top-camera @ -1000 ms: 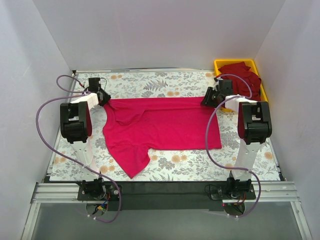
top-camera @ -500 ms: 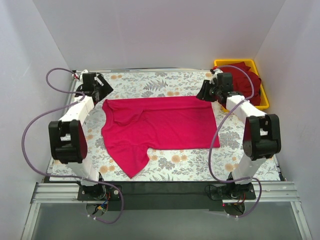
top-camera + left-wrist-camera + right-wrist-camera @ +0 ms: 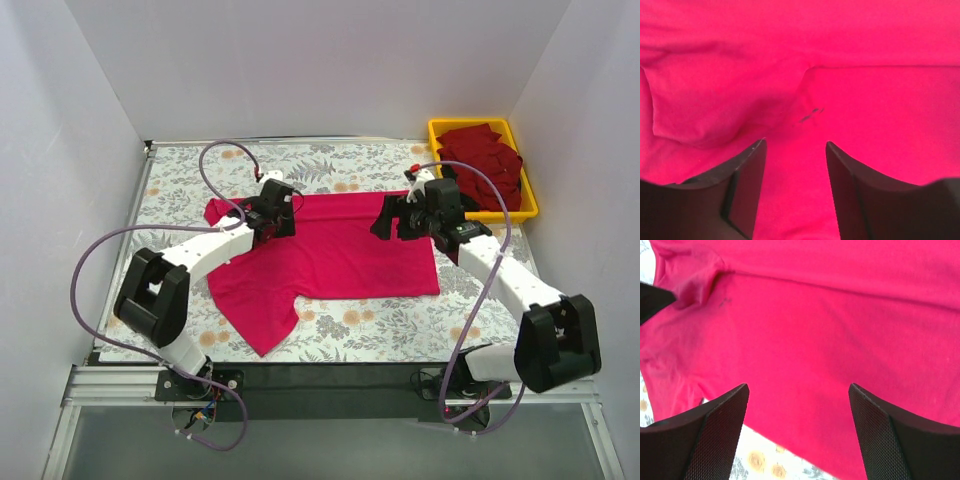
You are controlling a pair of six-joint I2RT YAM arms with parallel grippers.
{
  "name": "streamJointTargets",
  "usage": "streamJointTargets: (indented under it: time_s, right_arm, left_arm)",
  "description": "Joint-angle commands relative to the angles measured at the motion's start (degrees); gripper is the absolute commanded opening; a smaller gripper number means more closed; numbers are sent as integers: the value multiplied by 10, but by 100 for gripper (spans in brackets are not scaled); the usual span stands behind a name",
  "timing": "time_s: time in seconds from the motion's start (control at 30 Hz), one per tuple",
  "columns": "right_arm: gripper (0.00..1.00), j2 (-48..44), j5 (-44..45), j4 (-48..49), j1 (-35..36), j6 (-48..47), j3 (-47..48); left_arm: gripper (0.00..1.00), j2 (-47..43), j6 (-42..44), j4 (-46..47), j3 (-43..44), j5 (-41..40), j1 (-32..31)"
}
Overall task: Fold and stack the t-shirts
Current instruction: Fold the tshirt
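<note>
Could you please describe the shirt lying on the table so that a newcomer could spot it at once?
At the middle of the floral table, one t-shirt lies spread out. It is bright magenta-pink, unlike the darker crimson shirts heaped in the yellow bin.

Wrist views cut off the pink t-shirt (image 3: 865, 90).

Yellow plastic bin (image 3: 436, 127) at the far right corner of floral-patterned table (image 3: 330, 165)
</note>
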Motion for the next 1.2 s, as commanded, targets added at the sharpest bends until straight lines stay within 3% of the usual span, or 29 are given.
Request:
streamJointTargets:
  time_s: [0.0,0.3,0.63,0.8,0.97,1.17]
  right_arm:
    - [74,-66,11,-22,3,10,-47]
    - [76,-182,38,-33,3,13,-137]
    - [76,-212,46,-36,3,13,-161]
    - [76,-219,48,-37,3,12,-164]
    - [77,-223,54,-42,2,11,-163]
    - [76,-225,60,-50,2,5,-154]
  left_arm:
    - [45,38,13,-13,29,-87,-20]
    - [35,128,11,-14,70,-162,-36]
    - [31,176,5,-12,78,-189,-36]
    - [22,188,8,-11,87,-191,-36]
    - [0,176,24,-13,94,-183,-35]
    - [0,142,35,-75,124,-148,-37]
